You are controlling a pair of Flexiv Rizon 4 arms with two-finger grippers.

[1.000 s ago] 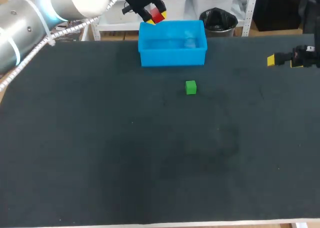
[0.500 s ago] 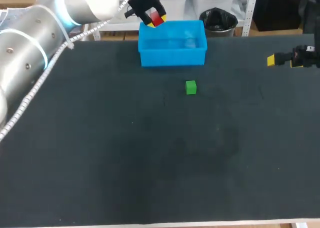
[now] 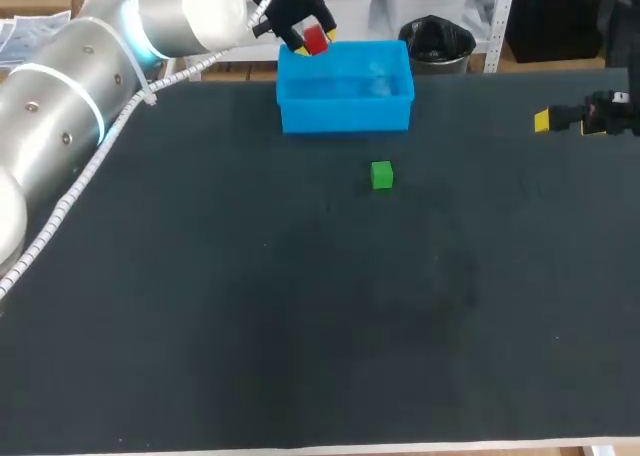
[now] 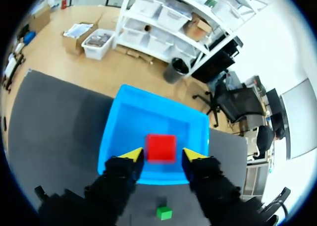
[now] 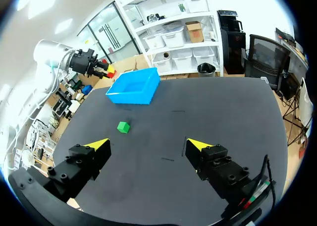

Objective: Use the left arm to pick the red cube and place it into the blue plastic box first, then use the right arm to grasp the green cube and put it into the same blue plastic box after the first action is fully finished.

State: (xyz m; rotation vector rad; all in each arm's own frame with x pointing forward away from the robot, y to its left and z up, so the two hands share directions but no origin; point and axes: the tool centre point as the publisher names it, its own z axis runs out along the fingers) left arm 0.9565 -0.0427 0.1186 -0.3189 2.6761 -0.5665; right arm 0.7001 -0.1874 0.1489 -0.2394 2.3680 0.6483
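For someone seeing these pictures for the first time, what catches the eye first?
The red cube, gripped in the left hand above the blue plastic box at the far edge of the table. Next, the small green cube, lying alone in front of the box.

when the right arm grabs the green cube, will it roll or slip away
Unlikely to roll: the green cube sits flat on the table. Its straight, parallel sides look rigid and easy to pinch. It is small, so probably light, and may skid if nudged.
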